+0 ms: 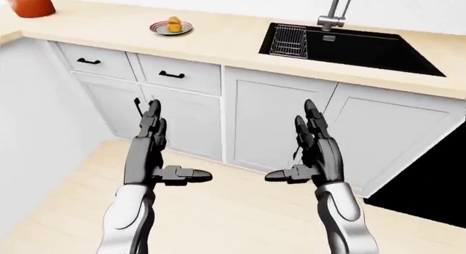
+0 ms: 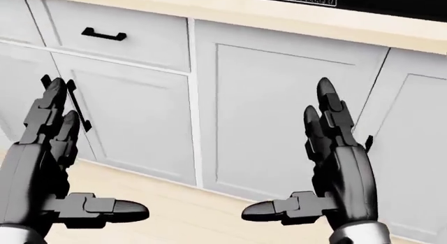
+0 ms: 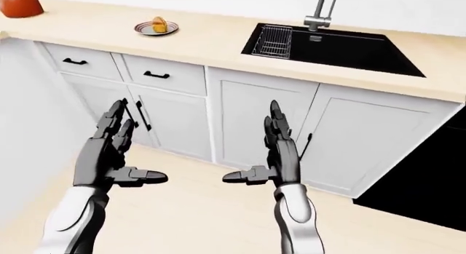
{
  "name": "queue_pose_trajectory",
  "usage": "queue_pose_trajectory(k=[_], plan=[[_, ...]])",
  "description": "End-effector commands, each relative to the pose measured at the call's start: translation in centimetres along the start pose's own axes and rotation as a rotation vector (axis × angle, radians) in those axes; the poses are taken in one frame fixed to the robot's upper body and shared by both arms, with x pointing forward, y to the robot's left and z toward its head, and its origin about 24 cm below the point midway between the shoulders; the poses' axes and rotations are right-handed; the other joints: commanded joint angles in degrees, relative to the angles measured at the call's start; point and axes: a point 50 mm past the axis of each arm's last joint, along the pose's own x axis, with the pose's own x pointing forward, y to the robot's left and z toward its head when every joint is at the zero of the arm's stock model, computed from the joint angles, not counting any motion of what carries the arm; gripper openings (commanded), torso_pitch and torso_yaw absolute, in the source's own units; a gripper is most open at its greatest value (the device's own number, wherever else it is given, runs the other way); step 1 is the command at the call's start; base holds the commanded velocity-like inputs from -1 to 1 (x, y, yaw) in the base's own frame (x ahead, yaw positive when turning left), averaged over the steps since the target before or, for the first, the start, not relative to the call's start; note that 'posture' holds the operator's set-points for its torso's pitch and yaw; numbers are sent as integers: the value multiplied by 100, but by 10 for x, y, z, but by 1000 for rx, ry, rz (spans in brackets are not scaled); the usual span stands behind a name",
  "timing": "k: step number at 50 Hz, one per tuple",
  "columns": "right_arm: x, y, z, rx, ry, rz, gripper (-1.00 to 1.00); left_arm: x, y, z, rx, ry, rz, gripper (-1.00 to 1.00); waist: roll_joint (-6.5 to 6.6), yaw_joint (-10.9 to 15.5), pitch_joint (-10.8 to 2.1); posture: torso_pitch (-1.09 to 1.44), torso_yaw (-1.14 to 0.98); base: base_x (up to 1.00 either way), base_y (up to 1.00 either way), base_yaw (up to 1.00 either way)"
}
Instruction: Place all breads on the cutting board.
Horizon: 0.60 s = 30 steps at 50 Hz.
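A piece of bread (image 1: 173, 24) lies on a small round plate (image 1: 161, 30) on the beige counter (image 1: 218, 44), at the upper left of the left-eye view. No cutting board shows in any view. My left hand (image 1: 166, 150) and right hand (image 1: 304, 149) are held up over the floor, facing the white cabinets and well below the counter. Both are open with fingers straight and thumbs pointing inward, and both hold nothing. The head view shows the two hands (image 2: 66, 165) (image 2: 314, 168) against the cabinet doors.
A black sink (image 1: 364, 46) with a faucet (image 1: 332, 11) and a wire rack (image 1: 290, 40) is set in the counter at upper right. A red plant pot (image 1: 29, 3) stands at top left. A black appliance front (image 1: 430, 196) is at lower right. White drawers (image 1: 178, 75) are under the counter.
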Motion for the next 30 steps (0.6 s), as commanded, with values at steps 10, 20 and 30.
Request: queue_pose_trajectory(k=[10, 20, 30], plan=[[0, -4, 16, -18, -96, -11, 100, -2, -6, 9, 5, -65, -16, 100, -200, -52, -77, 0, 0, 4, 7, 0], [0, -5, 19, -9, -104, -20, 100, -1, -7, 11, 7, -66, -21, 100, -1, 206, -159, 0, 0, 18, 16, 0], [-1, -5, 20, -20, -110, -25, 100, -1, -6, 14, 5, -70, -19, 100, -362, 217, -39, 0, 0, 37, 15, 0]])
